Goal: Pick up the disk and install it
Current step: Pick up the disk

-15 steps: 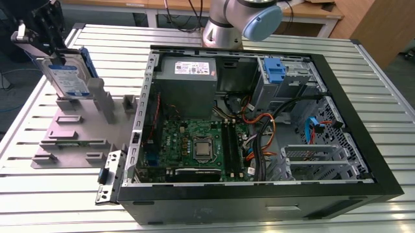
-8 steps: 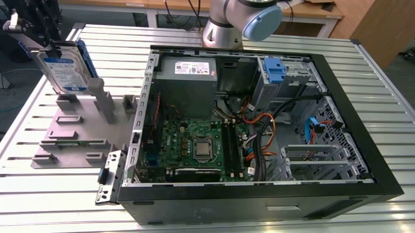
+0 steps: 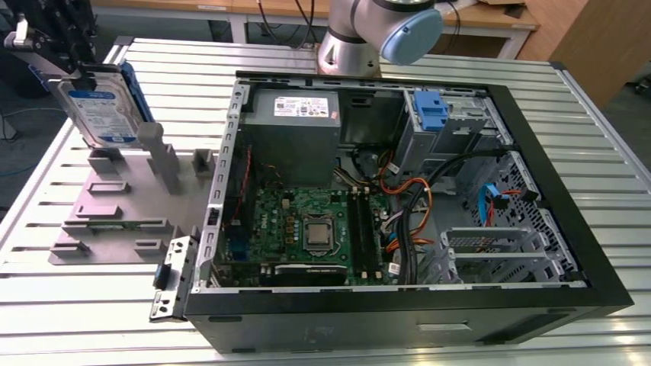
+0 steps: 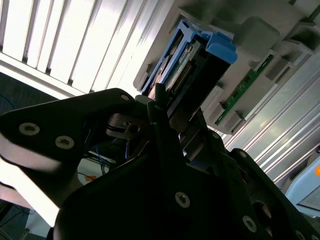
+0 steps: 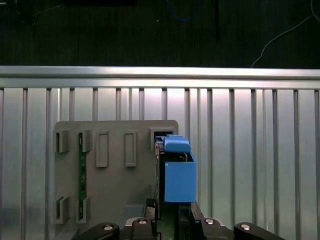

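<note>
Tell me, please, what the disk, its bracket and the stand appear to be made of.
The disk: silver metal casing, dull sheen, with a paper-like white-and-blue label. The bracket: blue plastic, likely, matte and moulded. The stand: grey plastic, probably; uniform matte surface, blocky moulded posts.

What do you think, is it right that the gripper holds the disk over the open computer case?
Not quite. The gripper does hold the disk, but over the grey stand, not the open computer case, which sits beside it; the exterior view shows this.
</note>
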Robot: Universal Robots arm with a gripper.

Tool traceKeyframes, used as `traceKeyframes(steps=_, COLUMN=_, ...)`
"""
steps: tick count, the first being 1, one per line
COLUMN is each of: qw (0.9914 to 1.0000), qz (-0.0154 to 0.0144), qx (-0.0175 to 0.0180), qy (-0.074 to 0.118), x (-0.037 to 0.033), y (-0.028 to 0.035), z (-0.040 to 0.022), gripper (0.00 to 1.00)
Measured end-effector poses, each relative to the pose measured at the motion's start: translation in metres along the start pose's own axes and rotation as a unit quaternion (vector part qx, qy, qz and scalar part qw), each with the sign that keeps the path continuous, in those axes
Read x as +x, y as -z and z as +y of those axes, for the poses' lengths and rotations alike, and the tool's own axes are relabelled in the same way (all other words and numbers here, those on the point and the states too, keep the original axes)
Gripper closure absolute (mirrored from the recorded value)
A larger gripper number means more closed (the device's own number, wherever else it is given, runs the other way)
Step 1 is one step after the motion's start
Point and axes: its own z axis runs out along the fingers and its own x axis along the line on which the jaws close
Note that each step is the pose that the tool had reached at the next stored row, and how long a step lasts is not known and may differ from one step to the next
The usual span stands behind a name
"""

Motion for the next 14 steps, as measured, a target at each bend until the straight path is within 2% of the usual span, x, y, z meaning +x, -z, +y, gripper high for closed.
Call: traceKeyframes(steps=14, qw=1.0, qz=0.0, qx=0.0, qy=0.0, x=-0.0003, y=0.0039, z=0.0001, gripper=0.65)
